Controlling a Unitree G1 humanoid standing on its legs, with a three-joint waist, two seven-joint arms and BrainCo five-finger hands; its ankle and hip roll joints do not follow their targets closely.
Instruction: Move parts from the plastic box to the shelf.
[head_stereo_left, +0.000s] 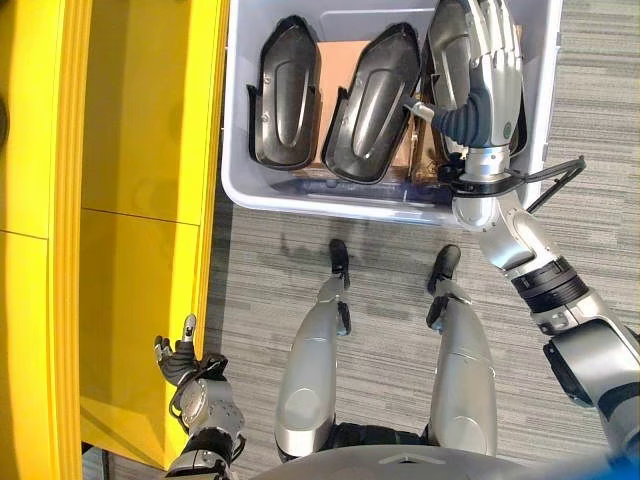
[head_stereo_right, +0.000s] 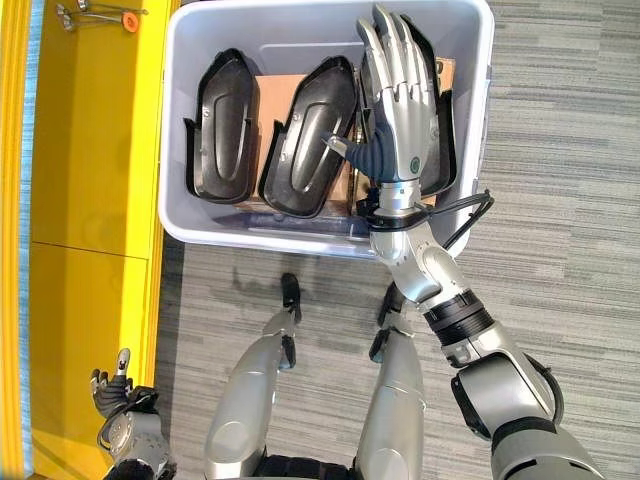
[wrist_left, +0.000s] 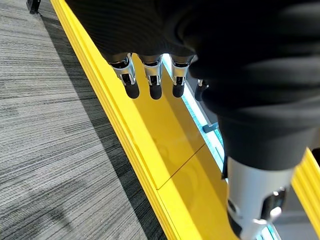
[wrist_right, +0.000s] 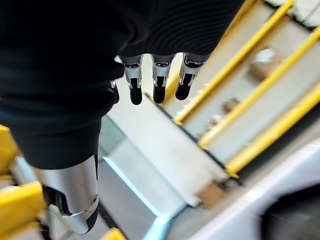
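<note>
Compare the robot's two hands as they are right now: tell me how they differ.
The right hand is stretched forward over the plastic box, above the rightmost black part; the left hand hangs low beside the yellow shelf, far from the box. The right hand's fingers are straight and spread; the left hand's are too. Neither hand holds anything.

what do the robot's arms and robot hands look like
Both arms are silver-grey, jointed, with rounded shells and black ribbed bands. The right robot hand has segmented silver fingers with dark tips, a dark cover over its thumb base, and a small green round mark near the wrist, where a black cable loops. The left robot hand looks darker, with silver dark-tipped fingers.
</note>
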